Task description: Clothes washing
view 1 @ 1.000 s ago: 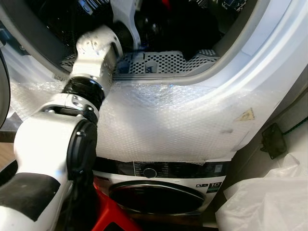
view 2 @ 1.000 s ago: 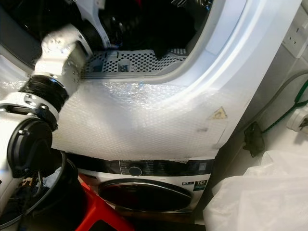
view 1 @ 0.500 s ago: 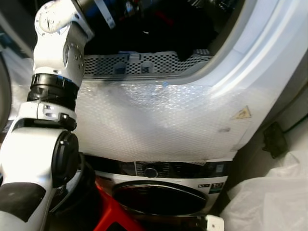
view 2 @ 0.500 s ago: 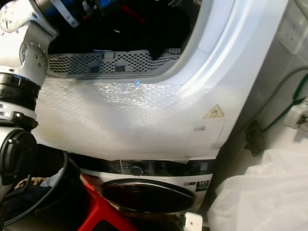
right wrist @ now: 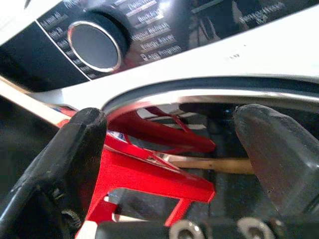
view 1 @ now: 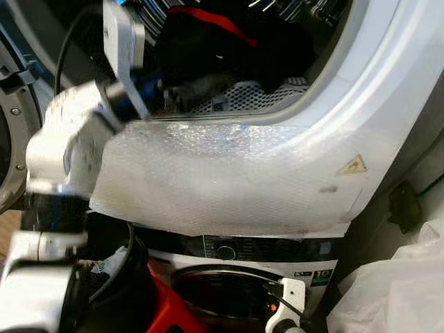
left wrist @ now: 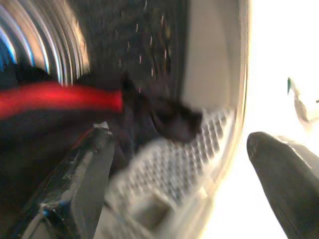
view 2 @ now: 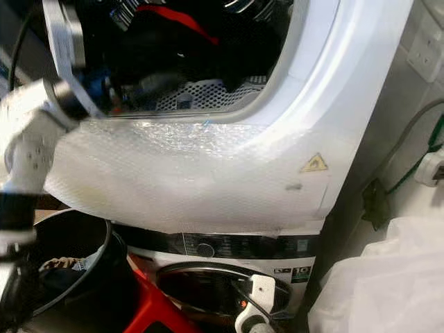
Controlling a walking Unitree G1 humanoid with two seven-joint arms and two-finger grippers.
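Nearest, low down: right gripper (right wrist: 169, 149) hangs with fingers spread and empty before the lower machine's control dial (right wrist: 94, 46), a red stool (right wrist: 149, 174) reflected in the door glass. Above, bubble wrap (view 1: 229, 180) covers the upper washer's front. Beyond it, left gripper (left wrist: 184, 164) sits at the drum mouth, fingers parted, grasping nothing. Dark clothes (view 1: 229, 52) (one red strip) lie inside the drum. Risk: a garment overhanging the perforated lip could snag or slide out.

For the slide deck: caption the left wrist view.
Open left pincer at the drum mouth, dark clothes with a red strip inside.
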